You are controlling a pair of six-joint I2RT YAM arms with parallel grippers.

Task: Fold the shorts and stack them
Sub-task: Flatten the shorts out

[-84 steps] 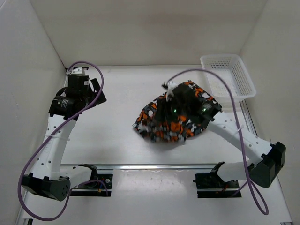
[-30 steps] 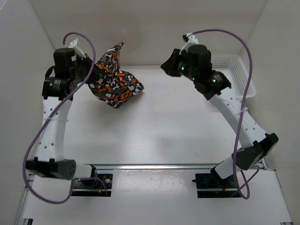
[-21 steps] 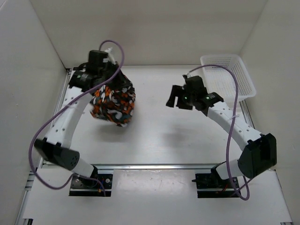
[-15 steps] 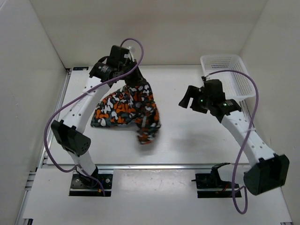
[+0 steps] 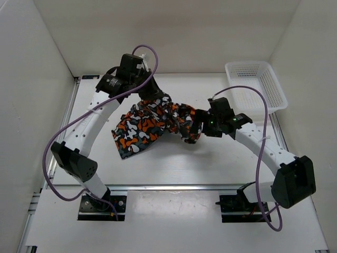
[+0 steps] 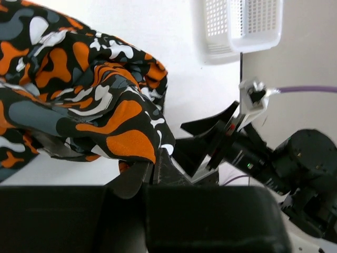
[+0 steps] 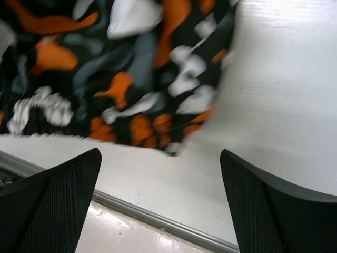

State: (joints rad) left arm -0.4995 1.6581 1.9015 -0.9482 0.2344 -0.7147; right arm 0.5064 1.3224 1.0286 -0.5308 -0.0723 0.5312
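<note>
The white table (image 5: 210, 163) is enclosed by pale walls on three sides. The left arm (image 5: 89, 124) is arched high from its base and bent over toward the middle of the table. The right arm (image 5: 263, 150) is stretched low and leftward, with its wrist turned toward the cloth.

The shorts (image 5: 147, 124) are held up over the table's middle-left. Their upper corner is pinched in the left gripper (image 6: 154, 168), whose fingers are pressed together on the fabric, and the rest is draped down and spread to the left and right.

The right gripper (image 7: 160, 154) is brought up to the right edge of the shorts. Its fingers (image 7: 68, 195) are spread wide and nothing is clamped between them.

A white mesh basket (image 5: 256, 84) is set at the far right corner, well apart from the cloth. A purple cable (image 5: 68, 139) is looped along each arm.
</note>
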